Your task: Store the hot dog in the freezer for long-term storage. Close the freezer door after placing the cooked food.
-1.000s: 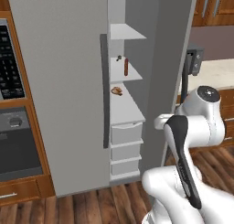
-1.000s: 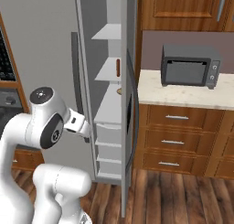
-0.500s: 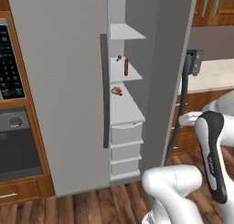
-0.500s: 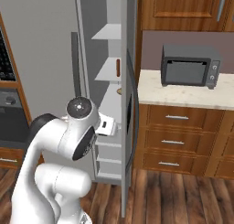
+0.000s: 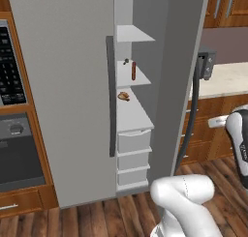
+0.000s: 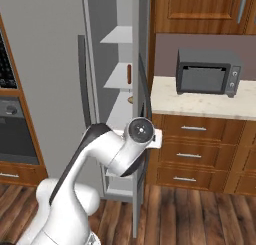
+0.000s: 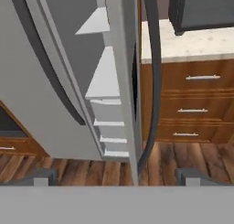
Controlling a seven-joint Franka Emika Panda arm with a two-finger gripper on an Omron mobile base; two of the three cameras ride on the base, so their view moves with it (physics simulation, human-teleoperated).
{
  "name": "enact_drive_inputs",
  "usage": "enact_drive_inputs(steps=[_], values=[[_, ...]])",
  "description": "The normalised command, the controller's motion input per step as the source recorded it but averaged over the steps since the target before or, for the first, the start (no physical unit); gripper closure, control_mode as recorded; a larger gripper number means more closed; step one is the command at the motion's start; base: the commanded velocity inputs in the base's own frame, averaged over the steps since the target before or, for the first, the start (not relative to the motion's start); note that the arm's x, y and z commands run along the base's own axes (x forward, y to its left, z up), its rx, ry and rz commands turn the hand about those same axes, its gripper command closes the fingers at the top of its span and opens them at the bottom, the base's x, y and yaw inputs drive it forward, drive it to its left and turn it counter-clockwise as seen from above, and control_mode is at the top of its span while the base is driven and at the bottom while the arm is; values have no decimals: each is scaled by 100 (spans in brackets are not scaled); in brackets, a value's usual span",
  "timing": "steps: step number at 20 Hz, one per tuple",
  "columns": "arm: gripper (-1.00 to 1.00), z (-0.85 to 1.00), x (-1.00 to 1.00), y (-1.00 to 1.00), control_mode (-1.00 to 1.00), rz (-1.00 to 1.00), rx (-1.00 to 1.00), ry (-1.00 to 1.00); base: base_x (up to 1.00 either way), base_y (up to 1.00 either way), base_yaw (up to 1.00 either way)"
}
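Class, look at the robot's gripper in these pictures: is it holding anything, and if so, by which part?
Nothing is held. The gripper is open and empty, facing the edge of the open freezer door. The hot dog stands on a freezer shelf.

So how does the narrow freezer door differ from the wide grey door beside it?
The freezer door stands swung open and shows its edge, while the wide grey door is shut flat. The freezer door is narrower; the wide grey door is much broader. Both are plain grey, and each has a long dark vertical bar handle.
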Motion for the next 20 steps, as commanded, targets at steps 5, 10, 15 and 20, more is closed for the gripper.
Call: enact_drive_inputs(steps=[5,10,15,20], values=[[-100,-14,69,-53,-100,34,7,-31,0,0,0],[-100,-6,54,-39,-100,39,0,-25,0,0,0],[-100,0,28,-11,-100,14,0,-1,0,0,0],[-100,-6,17,0,-100,9,0,-1,0,0,0]])
